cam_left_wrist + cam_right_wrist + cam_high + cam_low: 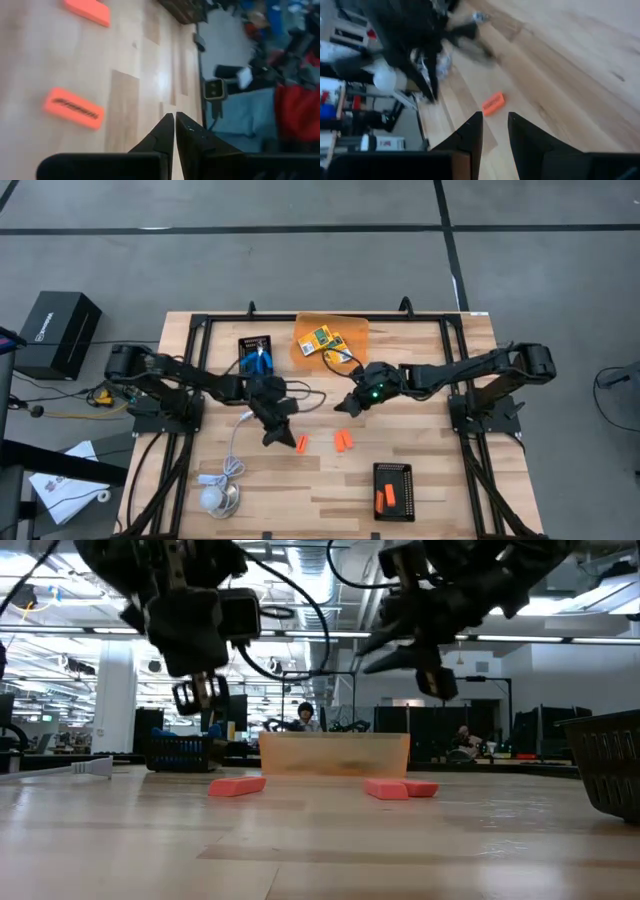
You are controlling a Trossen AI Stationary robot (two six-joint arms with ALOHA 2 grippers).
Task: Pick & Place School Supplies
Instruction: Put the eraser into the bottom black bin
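Observation:
My left gripper (272, 436) (174, 119) hovers shut and holding nothing over the table's middle, just left of an orange stick (301, 444) (74, 108). My right gripper (343, 410) (493, 122) is open above the table, to the right of the left one, with nothing between its fingers. Two more orange sticks (343, 441) (400, 789) lie flat on the wood near it. Blue-handled scissors (262, 361) lie in a black tray (250, 343) at the far left. Yellow-and-green crayon boxes (322, 340) rest on an orange tray (352, 328).
A black tray (396, 475) near the front right holds orange sticks (385, 499). A white cable with a round puck (213, 498) lies at the front left. Bare wood stretches between the loose sticks and the table's near edge.

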